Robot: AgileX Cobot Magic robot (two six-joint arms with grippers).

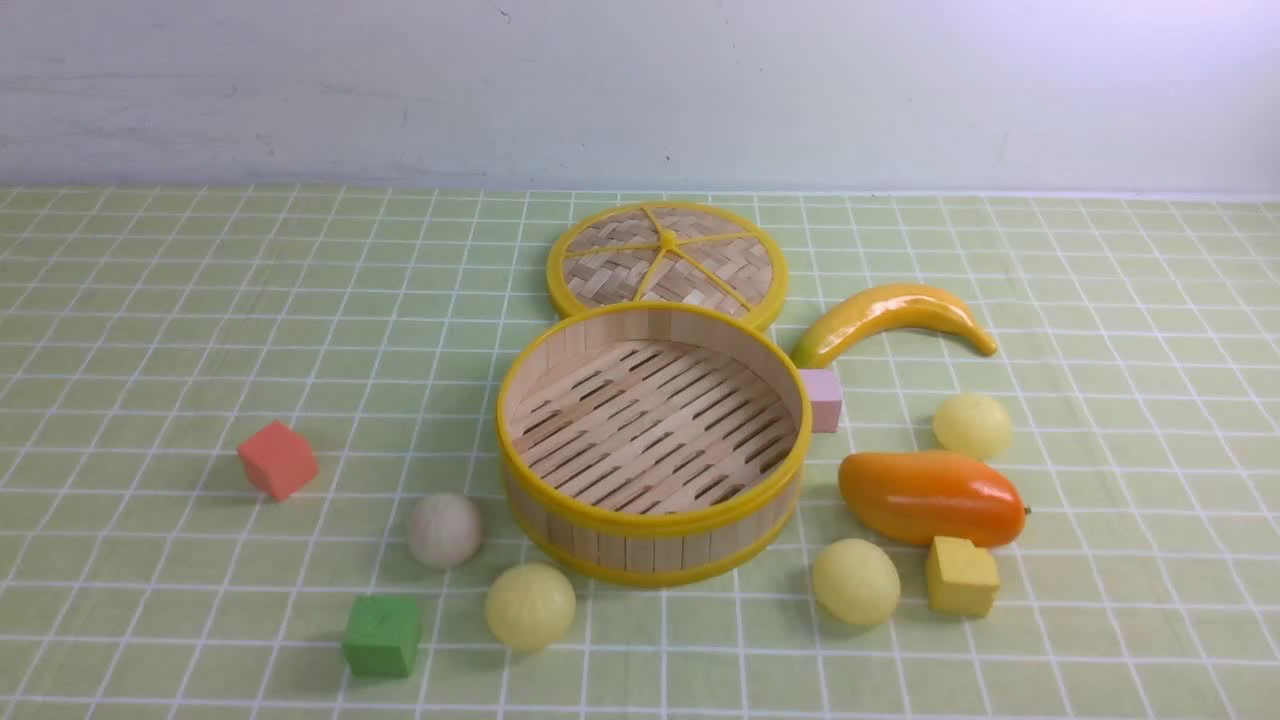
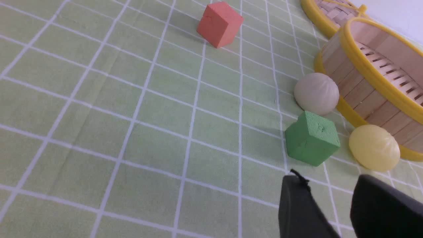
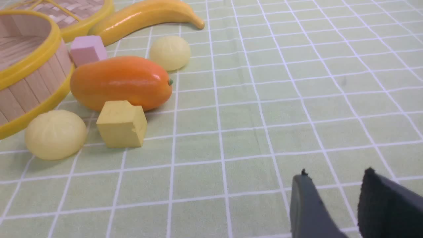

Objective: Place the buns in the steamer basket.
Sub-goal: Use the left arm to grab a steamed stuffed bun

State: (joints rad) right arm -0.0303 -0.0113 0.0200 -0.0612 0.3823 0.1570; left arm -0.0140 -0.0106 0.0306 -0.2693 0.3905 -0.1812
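Buns (image 1: pixel 856 581) all lie on the checked cloth (image 1: pixel 150 300) outside the steamer basket (image 1: pixel 640 552): an off-white bun (image 1: pixel 444 530) and a front-left yellow bun (image 1: pixel 530 605) on its left, a front-right yellow bun (image 1: pixel 856 581) and a far yellow bun (image 1: pixel 972 426) on its right. The pink cube (image 1: pixel 826 400) is half hidden behind the basket wall. Of each gripper only the fingertips show, cut off at the picture edge. The left gripper (image 2: pixel 333 211) has its jaws spread and empty, with the front-left yellow bun just ahead, not touching. The right gripper (image 3: pixel 347 211) has its jaws apart, empty, well away from both right-hand buns.
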